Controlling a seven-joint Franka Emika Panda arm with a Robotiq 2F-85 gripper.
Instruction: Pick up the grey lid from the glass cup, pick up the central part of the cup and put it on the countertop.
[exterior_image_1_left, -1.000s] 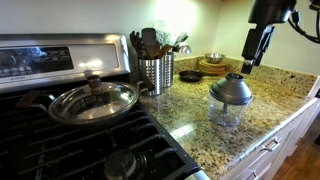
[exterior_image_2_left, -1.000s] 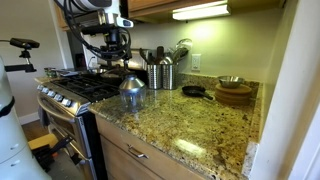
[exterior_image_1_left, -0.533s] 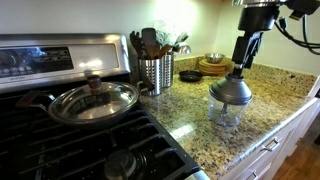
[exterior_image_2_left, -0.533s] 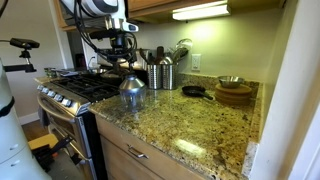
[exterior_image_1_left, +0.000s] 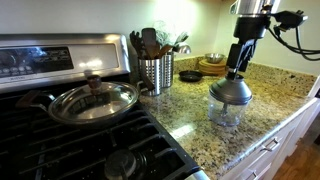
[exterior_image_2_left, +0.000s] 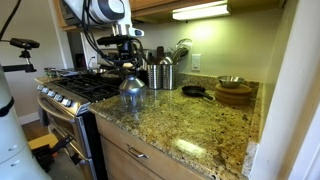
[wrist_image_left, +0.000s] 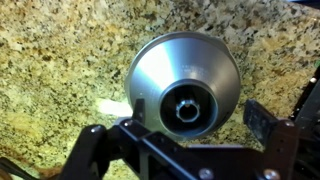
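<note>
The grey lid (exterior_image_1_left: 231, 90) sits on the glass cup (exterior_image_1_left: 226, 114) on the countertop (exterior_image_1_left: 272, 84); both also show in an exterior view, lid (exterior_image_2_left: 131, 83) on cup (exterior_image_2_left: 131, 99). My gripper (exterior_image_1_left: 236, 70) hangs open directly over the lid's knob, just above it and holding nothing; an exterior view (exterior_image_2_left: 128, 64) shows the same. In the wrist view the lid (wrist_image_left: 185, 70) fills the centre and the open gripper's (wrist_image_left: 198, 115) fingers flank its knob. The central part of the cup is hidden under the lid.
A ribbed steel utensil holder (exterior_image_1_left: 155, 72) stands behind the cup. A pan with a glass lid (exterior_image_1_left: 93, 100) sits on the black stove (exterior_image_1_left: 95, 145). A small black skillet (exterior_image_1_left: 190, 76) and a metal bowl on round wooden boards (exterior_image_1_left: 212, 66) are at the back. The counter edge is close in front.
My gripper has moved from the upper right across and down until it hangs right over the lid's knob. The lid and cup have not moved.
</note>
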